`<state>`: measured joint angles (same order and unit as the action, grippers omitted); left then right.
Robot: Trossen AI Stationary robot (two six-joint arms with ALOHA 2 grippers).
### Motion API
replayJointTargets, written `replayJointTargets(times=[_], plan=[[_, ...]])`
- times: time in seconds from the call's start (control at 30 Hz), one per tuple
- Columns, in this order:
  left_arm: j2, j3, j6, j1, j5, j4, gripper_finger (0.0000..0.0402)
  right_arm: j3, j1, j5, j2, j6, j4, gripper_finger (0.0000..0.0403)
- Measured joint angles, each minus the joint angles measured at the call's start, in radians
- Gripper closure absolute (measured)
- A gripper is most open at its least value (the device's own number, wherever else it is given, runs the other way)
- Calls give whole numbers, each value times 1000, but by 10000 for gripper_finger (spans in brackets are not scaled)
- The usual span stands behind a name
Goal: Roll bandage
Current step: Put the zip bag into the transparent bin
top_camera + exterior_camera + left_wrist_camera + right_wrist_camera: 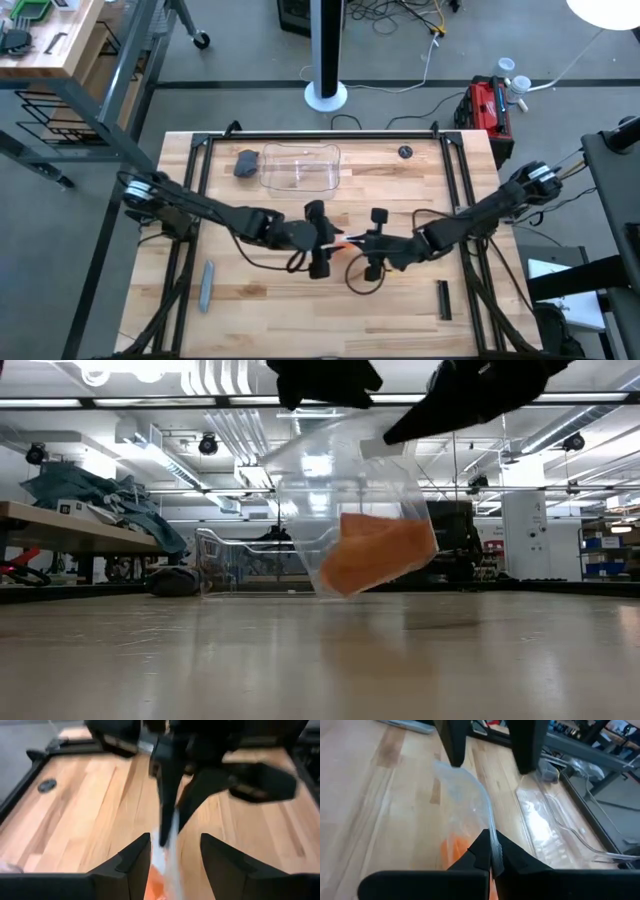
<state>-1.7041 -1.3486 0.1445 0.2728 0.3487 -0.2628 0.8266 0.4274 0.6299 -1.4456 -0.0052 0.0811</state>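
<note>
On my worktop [260, 290] a clear plastic tub [300, 167] sits near the far edge with a dark grey lump [246, 163] just beside it and a small black disc [404, 152] farther along. A grey stick [207, 285] lies near my left side, a short black bar [444, 299] near my right, both well apart from where I work.

Both my grippers meet over the middle of the worktop. My right gripper [492, 855] has its fingers pressed together on the top edge of a clear plastic bag [345, 500], holding it lifted. My left gripper [175, 857] faces it with its fingers apart, one on either side of the bag; I cannot tell whether they touch it.

The bandage [375, 552] sits bunched inside the bag's lower part, which hangs tilted just above the worktop.
</note>
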Motion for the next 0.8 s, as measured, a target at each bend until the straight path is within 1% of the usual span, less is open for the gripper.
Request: replayJointTargets(times=[0.1, 0.3, 0.4, 0.47, 0.53, 0.57, 0.6, 0.8], plan=[[-14, -9, 16, -2, -1, -42, 245, 9, 0, -1, -7, -6, -5, 403], [-12, 7, 33, -2, -1, -38, 265, 12, -1, -1, -8, -11, -2, 403], [-12, 13, 25, -6, 0, -25, 281, 11, -1, -1, -7, -11, -2, 403], [-12, 18, -5, -6, -1, -26, 309, 11, -1, -1, -7, -11, -2, 403], [-12, 21, -39, -6, -1, -26, 361, 11, -1, -1, -8, -11, -2, 403], [-12, 23, -43, -6, 0, -25, 381, 11, -1, -1, -8, -11, -2, 403], [-12, 26, -40, -6, 1, -23, 388, 11, -1, -1, -8, -11, -2, 403], [-12, 28, -4, -8, 13, -34, 355, 9, -1, -2, -8, -3, -3, 403]])
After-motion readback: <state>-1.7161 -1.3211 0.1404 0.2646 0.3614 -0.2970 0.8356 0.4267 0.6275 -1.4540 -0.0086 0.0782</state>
